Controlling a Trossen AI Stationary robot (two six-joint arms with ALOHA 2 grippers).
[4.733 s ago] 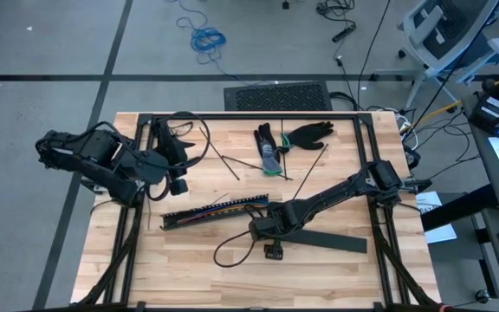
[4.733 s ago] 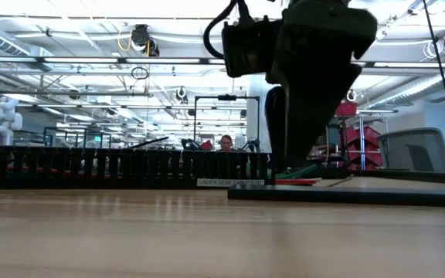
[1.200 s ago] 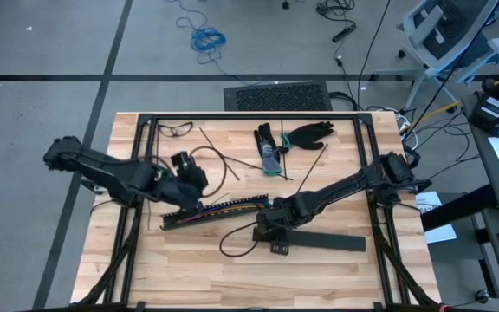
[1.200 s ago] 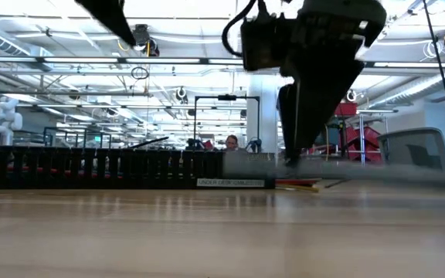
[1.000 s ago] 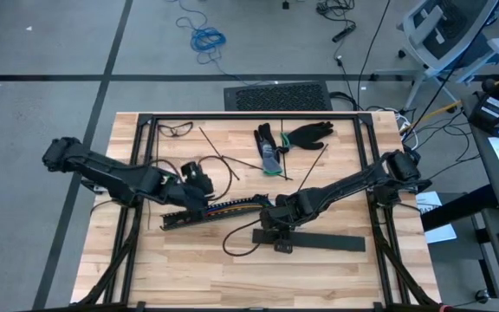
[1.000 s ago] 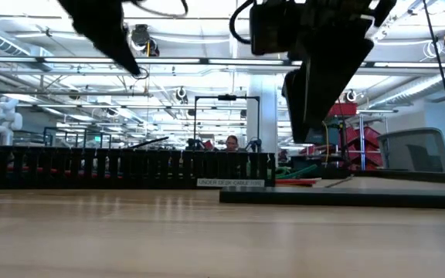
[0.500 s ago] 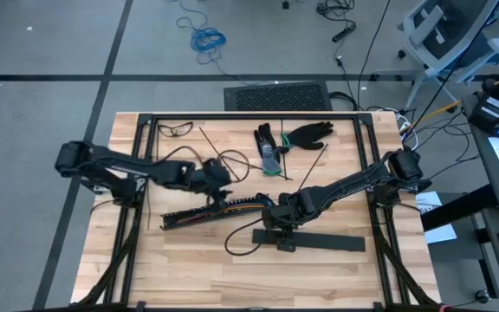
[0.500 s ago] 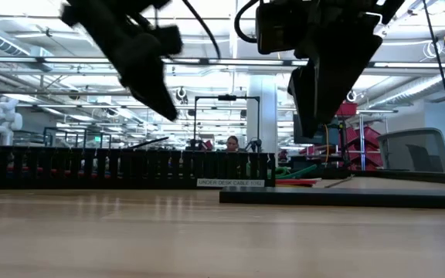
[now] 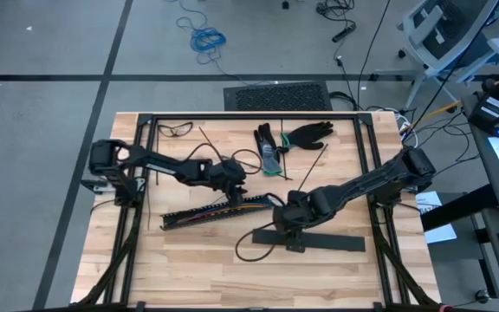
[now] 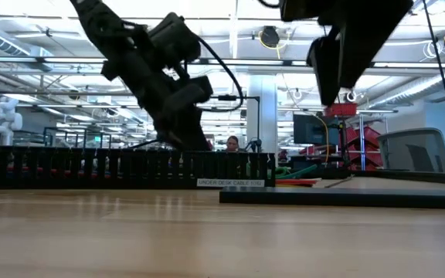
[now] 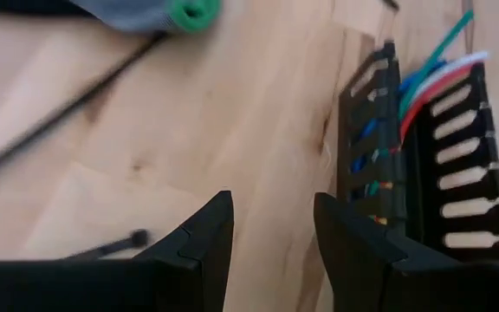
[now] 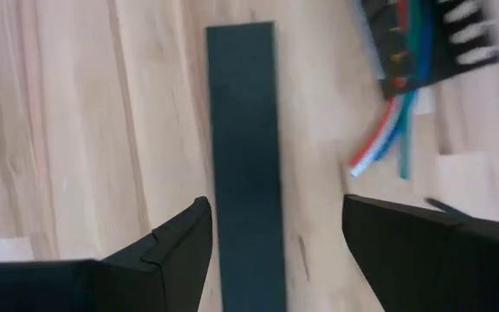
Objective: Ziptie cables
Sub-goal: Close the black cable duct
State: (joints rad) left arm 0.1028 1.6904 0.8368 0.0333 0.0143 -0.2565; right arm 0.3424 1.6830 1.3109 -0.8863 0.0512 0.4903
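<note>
The cables [image 9: 232, 205], thin wires in white, red, green, orange and blue, lie inside a long black slotted rail [image 9: 180, 218]. Their ends [image 12: 388, 139] stick out of the rail's right end. My left gripper [image 9: 236, 185] hangs open just beyond the rail's far side near that end, over bare wood [image 11: 271, 173], holding nothing. My right gripper [image 9: 288, 217] is open above the left end of a flat black strip [image 12: 241, 156] and is raised clear of it. Zipties [image 9: 210, 141] lie loose on the far half of the table.
Dark gloves [image 9: 294, 134] and a grey and green object [image 11: 180, 13] lie at the far middle. Glasses [image 9: 173, 128] sit at the far left. A black frame [image 9: 249, 115] borders the table. A loop of my right arm's own cable hangs on the near side.
My left gripper has swept toward the table's right edge and come down, rolling a little, to the far side of the rail's right end. My right gripper has risen a little off the flat black strip and shifted slightly right. Rail and cables have stayed put.
</note>
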